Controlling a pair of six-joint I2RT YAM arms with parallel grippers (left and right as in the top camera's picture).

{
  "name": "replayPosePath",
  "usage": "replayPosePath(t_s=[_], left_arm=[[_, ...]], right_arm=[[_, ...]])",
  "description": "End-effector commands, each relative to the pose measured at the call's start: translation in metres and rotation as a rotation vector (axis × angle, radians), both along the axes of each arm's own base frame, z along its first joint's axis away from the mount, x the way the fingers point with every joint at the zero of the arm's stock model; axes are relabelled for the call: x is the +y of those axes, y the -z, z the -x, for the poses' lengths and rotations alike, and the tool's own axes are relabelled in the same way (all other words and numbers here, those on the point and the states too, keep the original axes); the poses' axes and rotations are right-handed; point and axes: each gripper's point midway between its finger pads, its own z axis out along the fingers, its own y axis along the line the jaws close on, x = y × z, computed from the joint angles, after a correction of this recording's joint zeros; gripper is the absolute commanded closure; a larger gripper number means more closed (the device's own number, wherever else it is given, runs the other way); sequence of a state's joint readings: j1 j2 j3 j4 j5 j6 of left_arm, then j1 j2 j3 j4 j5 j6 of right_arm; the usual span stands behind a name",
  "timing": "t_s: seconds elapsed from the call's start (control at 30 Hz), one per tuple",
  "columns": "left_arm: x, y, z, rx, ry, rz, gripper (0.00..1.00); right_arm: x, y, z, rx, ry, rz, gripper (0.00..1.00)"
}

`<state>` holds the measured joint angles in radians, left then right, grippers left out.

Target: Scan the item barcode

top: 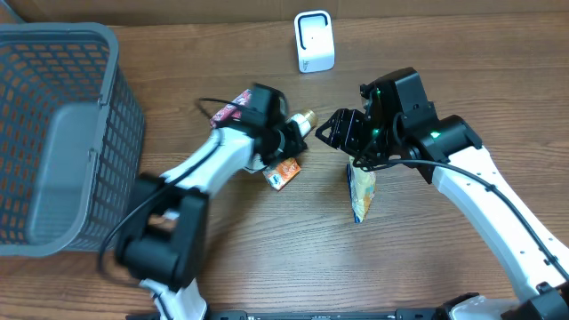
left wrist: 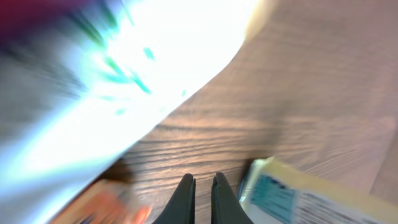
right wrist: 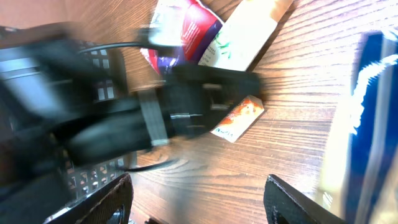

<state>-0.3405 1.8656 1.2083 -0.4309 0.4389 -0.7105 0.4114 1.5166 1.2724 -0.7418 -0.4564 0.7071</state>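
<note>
Two arms work a wooden table (top: 267, 258) with the scan apparently not in hand: no item sits in front of the white barcode scanner (top: 314, 42), which stands alone at the far edge.

The right gripper (right wrist: 198, 179) hovers with its fingers (right wrist: 115, 199) spread wide and only bare wood between them, holding nothing. The blue-and-yellow pouch (top: 361, 191), the likeliest item for scanning, lies on the table just beside that gripper and well apart from the scanner.

The left gripper (left wrist: 203, 178) reaches into a cluster of goods at mid-table with its fingers pressed together and nothing between them. Around it lie a small orange carton (top: 283, 172), a white bottle with a gold cap (top: 302, 118) and a pink packet (top: 229, 112). The grey basket (top: 124, 116) stands at the left edge.

Whether any barcode has been read cannot be told from the pictures. As things lie, an item must be picked up, carried to the scanner and turned so that its code faces the reader. Only the first of those steps appears under way, and where the pouch's barcode sits is not visible.
</note>
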Motion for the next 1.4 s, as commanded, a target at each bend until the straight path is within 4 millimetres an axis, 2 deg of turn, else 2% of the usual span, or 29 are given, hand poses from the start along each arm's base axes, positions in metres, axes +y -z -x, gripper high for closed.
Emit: replayPosePath(t_s=[0.0, 0.17, 0.23, 0.3, 0.4, 0.43, 0.47, 0.5, 0.57, 0.63, 0.67, 0.73, 0.8, 0.9, 1.0, 1.03, 1.13, 1.27, 1.37], left_arm=[[0.02, -0.057, -0.012, -0.191, 0.006, -0.034, 0.96], [0.046, -0.114, -0.01, -0.316, -0.057, -0.054, 0.96], [0.054, -0.13, -0.004, -0.346, -0.073, -0.065, 0.96], [0.063, -0.146, 0.006, -0.387, -0.07, -0.105, 0.96], [0.076, -0.151, 0.019, -0.382, -0.085, -0.167, 0.96], [0.08, -0.147, 0.024, -0.358, -0.086, -0.183, 0.96], [0.08, -0.143, 0.027, -0.339, -0.084, -0.188, 0.96], [0.081, -0.14, 0.029, -0.327, -0.082, -0.192, 0.96], [0.081, -0.138, 0.031, -0.311, -0.078, -0.196, 0.96], [0.081, -0.135, 0.034, -0.296, -0.074, -0.198, 0.96], [0.081, -0.133, 0.034, -0.29, -0.073, -0.2, 0.96], [0.081, -0.13, 0.034, -0.279, -0.072, -0.203, 0.94], [0.081, -0.126, 0.032, -0.271, -0.073, -0.21, 0.91], [0.085, -0.119, 0.029, -0.251, -0.097, -0.226, 0.87], [0.089, -0.112, 0.027, -0.229, -0.121, -0.247, 0.77], [0.09, -0.109, 0.027, -0.222, -0.122, -0.256, 0.74], [0.092, -0.107, 0.028, -0.212, -0.126, -0.268, 0.71], [0.095, -0.105, 0.03, -0.202, -0.129, -0.284, 0.56], [0.095, -0.103, 0.032, -0.193, -0.127, -0.287, 0.52]], right_arm=[[0.01, 0.018, -0.007, 0.022, -0.02, -0.01, 0.32], [0.037, 0.024, -0.013, -0.006, -0.08, -0.057, 0.32], [0.033, 0.03, -0.018, -0.033, -0.049, -0.001, 0.32], [0.022, 0.025, -0.027, -0.088, -0.016, 0.072, 0.32], [-0.031, 0.005, -0.044, -0.114, 0.13, 0.26, 0.28], [-0.074, -0.006, -0.05, -0.093, 0.239, 0.383, 0.19], [-0.112, -0.012, -0.05, -0.058, 0.324, 0.467, 0.14], [-0.135, -0.012, -0.048, -0.031, 0.354, 0.513, 0.11], [-0.174, -0.004, -0.038, 0.043, 0.368, 0.565, 0.0], [-0.192, 0.007, -0.028, 0.103, 0.321, 0.568, 0.0], [-0.193, 0.014, -0.022, 0.126, 0.247, 0.528, 0.0], [-0.179, 0.024, -0.009, 0.143, 0.084, 0.4, 0.05], [-0.173, 0.034, 0.001, 0.164, 0.019, 0.374, 0.07], [-0.165, 0.048, 0.01, 0.174, -0.031, 0.474, 0.06], [-0.144, 0.052, 0.013, 0.149, -0.063, 0.586, 0.05], [-0.134, 0.054, 0.015, 0.133, -0.069, 0.643, 0.02], [-0.115, 0.062, 0.021, 0.101, -0.054, 0.806, 0.0], [-0.099, 0.08, 0.034, 0.076, -0.024, 0.981, 0.0], [-0.098, 0.097, 0.041, 0.077, 0.007, 1.112, 0.0]])
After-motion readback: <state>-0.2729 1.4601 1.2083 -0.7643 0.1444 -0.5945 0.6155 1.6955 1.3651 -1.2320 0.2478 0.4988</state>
